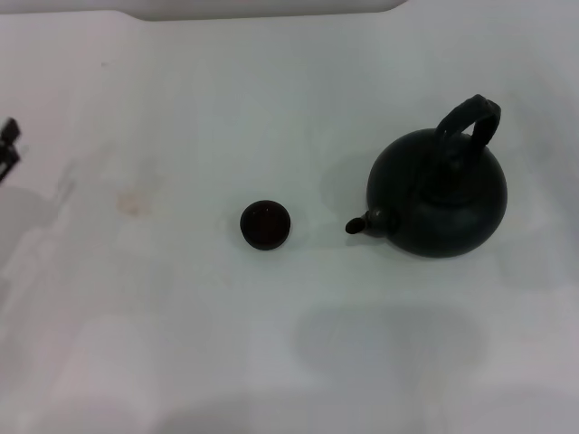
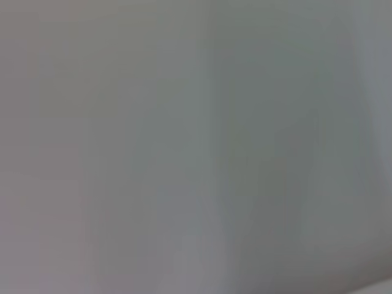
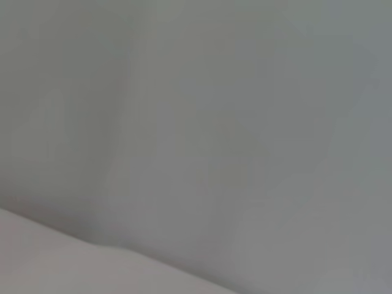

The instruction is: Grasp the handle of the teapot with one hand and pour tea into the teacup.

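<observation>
The round black teapot [image 1: 439, 194] stands on the white table at the right of the head view, its short spout [image 1: 358, 224] pointing left. Its arched black handle [image 1: 470, 122] rises over the lid, tilted toward the far side. The small dark teacup [image 1: 265, 224] sits upright at the table's middle, a short gap left of the spout. A black part of my left gripper [image 1: 9, 145] shows at the far left edge, well away from both. My right gripper is out of view. Both wrist views show only blank grey-white surface.
A faint brownish stain [image 1: 134, 203] marks the white table [image 1: 181, 344] left of the cup. The table's far edge [image 1: 271, 11] runs along the top of the head view.
</observation>
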{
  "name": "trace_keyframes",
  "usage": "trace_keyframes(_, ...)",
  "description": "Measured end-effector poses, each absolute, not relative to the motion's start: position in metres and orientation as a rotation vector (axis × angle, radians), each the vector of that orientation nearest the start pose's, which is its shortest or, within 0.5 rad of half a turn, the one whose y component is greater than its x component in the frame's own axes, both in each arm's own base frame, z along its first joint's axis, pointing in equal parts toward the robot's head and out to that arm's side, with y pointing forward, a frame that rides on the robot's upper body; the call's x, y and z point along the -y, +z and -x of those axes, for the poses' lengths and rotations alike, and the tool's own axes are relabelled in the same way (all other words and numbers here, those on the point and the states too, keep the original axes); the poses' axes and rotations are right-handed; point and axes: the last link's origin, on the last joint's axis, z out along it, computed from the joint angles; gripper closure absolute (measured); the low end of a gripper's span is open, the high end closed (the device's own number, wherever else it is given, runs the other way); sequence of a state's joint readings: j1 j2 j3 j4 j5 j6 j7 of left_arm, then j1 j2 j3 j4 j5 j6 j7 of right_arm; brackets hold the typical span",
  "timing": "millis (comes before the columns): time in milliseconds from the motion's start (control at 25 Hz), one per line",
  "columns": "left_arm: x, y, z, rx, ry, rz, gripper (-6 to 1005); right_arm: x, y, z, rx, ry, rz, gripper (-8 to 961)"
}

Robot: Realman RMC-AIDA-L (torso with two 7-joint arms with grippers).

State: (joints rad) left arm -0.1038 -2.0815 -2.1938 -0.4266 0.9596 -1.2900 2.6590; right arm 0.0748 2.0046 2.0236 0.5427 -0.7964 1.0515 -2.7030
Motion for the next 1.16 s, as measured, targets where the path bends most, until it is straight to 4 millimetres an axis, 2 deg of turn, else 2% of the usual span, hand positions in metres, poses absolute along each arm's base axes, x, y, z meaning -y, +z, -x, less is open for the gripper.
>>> trace_keyframes(160,-0.254,0.039,0.379,0.433,-0.625,1.734,274,-0.274,0.07,-0.413,-0.445,0.321,1.724,275)
trace_keyframes(480,-0.27,0.044,0.381,0.495,-0.65,1.642,273,-0.28,0.08,-0.436,-0.57,0.271,1.567,275)
trace_keyframes(760,-0.275,0.046,0.378,0.492,-0.667,1.624,274,-0.276,0.088,-0.443,-0.625,0.309,1.462,275)
trace_keyframes(1160,-0.279,0.046,0.377,0.496,-0.675,1.615,274,-0.276,0.087,-0.442,-0.636,0.327,1.437,275)
